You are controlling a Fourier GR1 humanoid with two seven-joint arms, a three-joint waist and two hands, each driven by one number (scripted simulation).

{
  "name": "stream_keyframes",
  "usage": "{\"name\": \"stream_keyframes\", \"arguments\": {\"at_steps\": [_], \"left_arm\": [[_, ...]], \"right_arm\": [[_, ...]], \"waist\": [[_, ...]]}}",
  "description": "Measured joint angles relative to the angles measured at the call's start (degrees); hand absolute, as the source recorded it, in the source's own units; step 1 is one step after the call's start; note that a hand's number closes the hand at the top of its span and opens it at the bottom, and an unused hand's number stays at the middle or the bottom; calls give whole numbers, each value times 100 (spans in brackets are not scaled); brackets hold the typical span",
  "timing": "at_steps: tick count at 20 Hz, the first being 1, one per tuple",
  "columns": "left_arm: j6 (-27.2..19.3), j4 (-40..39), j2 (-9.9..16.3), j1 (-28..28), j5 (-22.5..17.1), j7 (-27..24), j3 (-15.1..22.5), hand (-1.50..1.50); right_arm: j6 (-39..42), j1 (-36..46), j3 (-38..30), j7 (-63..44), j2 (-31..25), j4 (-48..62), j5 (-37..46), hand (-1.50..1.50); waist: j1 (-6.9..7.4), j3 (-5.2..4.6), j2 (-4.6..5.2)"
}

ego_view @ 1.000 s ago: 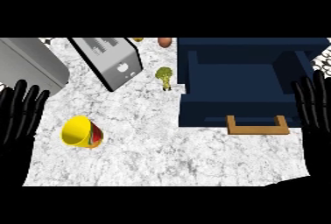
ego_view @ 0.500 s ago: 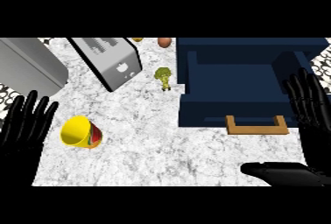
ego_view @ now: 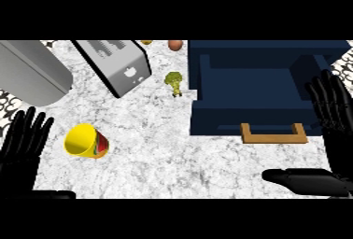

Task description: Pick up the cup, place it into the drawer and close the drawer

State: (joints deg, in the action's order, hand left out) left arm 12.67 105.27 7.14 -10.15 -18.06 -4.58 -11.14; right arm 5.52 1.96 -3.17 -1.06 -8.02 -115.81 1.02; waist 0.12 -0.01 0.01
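Both hands have crept inward over the marble desk (ego_view: 158,154): left hand (ego_view: 24,144) and right hand (ego_view: 334,116), fingers spread; yellow cup (ego_view: 86,141) lies by the left edge, navy drawer (ego_view: 255,88) open.

Both hands are fully black, with long slim fingers made of short segments. On the right hand (ego_view: 336,122) the segments show faint lighter seams between them, and the thumb below is thick and rounded. The left hand (ego_view: 24,142) looks the same, though its surface is probably too dark to read.
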Motion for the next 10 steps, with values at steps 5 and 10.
{"name": "stream_keyframes", "arguments": {"at_steps": [5,10], "left_arm": [[107,-1010,124,148,290,-592,-314,-150],[-40,-1989,116,407,715,-1094,-403,-150]], "right_arm": [[9,214,-69,28,-1,214,11,-150],[125,98,-127,185,-14,259,-31,-150]], "waist": [[-7,-1,3],[-23,0,3]]}}
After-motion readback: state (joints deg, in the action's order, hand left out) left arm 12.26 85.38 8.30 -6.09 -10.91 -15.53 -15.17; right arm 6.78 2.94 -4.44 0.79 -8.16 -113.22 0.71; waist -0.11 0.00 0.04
